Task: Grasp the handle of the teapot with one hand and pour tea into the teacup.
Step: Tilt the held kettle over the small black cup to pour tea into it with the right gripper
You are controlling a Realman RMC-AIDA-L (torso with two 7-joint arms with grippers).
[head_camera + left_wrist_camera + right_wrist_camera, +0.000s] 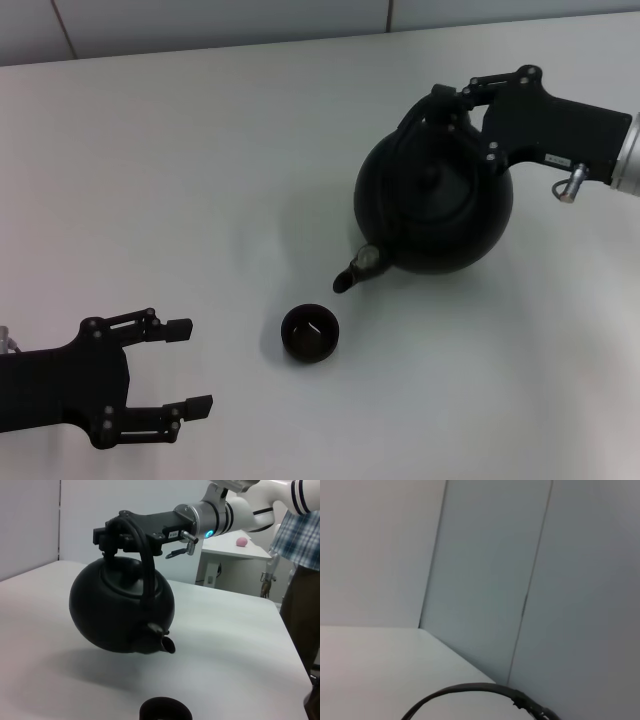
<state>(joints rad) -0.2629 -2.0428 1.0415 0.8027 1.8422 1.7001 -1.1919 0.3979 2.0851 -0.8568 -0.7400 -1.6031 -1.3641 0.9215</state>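
Observation:
The large round black teapot (435, 205) hangs in the air at the right of the head view, tilted with its spout (355, 270) pointing down and left. My right gripper (447, 103) is shut on its arched handle (415, 125). In the left wrist view the teapot (120, 607) is tilted above the table under the handle (145, 560), held by the right gripper (112, 537). The small black teacup (310, 333) stands on the table just below and left of the spout, apart from it; its rim shows in the left wrist view (165, 710). My left gripper (190, 367) is open, at the lower left.
The white table (200, 180) runs to a wall at the back. In the left wrist view a person in a plaid shirt (300, 540) stands beyond the table's edge, with another white table (235, 550) behind. The right wrist view shows only wall, tabletop and the handle's arc (470, 690).

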